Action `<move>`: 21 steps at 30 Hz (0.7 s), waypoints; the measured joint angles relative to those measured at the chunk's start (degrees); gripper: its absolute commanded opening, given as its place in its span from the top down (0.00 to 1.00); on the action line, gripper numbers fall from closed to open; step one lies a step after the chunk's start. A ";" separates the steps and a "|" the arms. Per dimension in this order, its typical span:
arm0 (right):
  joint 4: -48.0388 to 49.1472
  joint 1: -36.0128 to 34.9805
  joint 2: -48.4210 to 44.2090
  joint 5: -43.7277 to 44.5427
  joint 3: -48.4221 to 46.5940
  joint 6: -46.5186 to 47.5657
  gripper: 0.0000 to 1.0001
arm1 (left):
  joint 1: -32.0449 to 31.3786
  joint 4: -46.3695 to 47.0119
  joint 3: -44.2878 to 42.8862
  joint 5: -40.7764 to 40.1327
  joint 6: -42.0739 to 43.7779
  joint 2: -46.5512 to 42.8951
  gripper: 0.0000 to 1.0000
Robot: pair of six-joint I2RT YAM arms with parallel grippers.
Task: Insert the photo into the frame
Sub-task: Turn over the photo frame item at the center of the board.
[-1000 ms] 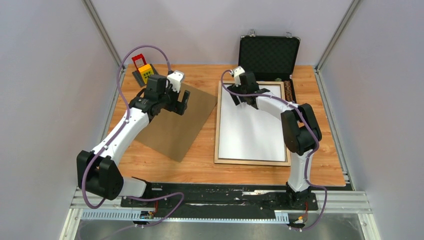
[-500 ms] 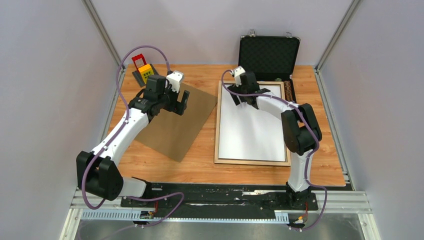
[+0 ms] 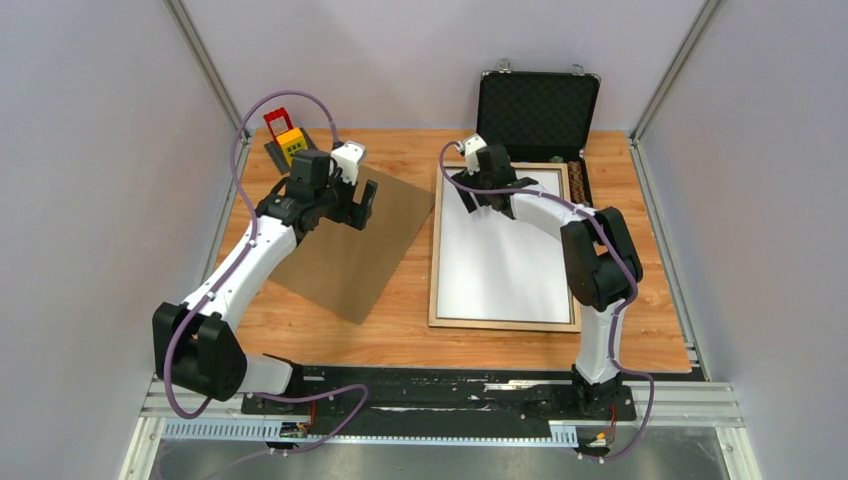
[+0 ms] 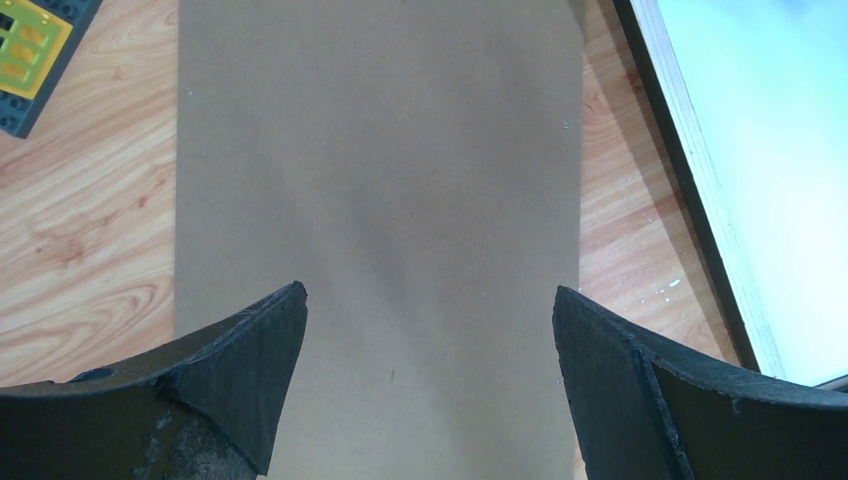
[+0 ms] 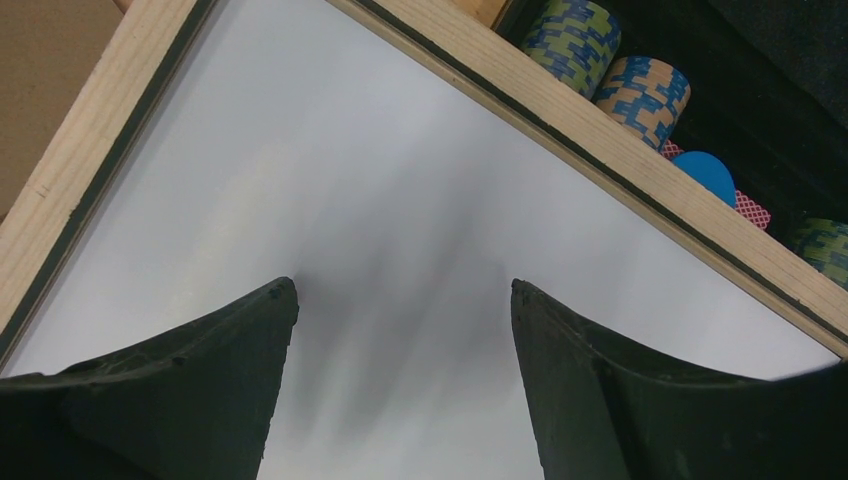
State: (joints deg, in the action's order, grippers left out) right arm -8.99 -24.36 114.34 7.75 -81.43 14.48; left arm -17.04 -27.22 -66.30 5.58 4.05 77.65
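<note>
Left claw [image 4: 430, 300] agape over board [image 4: 380, 150]; right claw [image 5: 405, 290] agape over photo [image 5: 350, 180], near frame [image 5: 80, 150] corner

The left arm [image 3: 240, 268] reaches from the near left corner of the bench [image 3: 400, 340] toward its far left, the left tool [image 3: 356, 210] raised, jaws spread wide and empty. The right arm [image 3: 592, 262] arches toward the far edge, the right tool [image 3: 487, 200] pointing down, jaws apart, holding nothing.

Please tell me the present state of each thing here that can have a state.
frame: lying flat, pale wood face up.
white sheet: lying flat inside the frame, blank side up.
backing board: flat, outside the frame.
black case: lid open.
left gripper: open, empty, over the backing board.
right gripper: open, empty, over the white sheet.
</note>
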 measured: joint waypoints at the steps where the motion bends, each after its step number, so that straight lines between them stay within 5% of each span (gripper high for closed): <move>1: -0.11 0.00 0.00 0.00 -0.04 0.02 0.20 | 0.13 0.00 0.00 -0.07 0.00 0.00 0.00; 11: -2.27 0.00 -2.75 -0.26 -1.16 0.33 0.19 | 3.39 -0.09 0.00 -0.11 -0.04 0.00 0.00; 21: -5.05 -4.22 -10.32 -10.54 -3.93 -4.28 0.13 | 16.26 -4.02 -2.99 5.11 0.04 8.55 0.00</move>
State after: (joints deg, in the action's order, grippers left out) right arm -14.04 -28.58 104.03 -2.79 -85.36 10.20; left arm -0.78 -31.24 -69.30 10.70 4.10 86.19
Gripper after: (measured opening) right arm 0.849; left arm 0.998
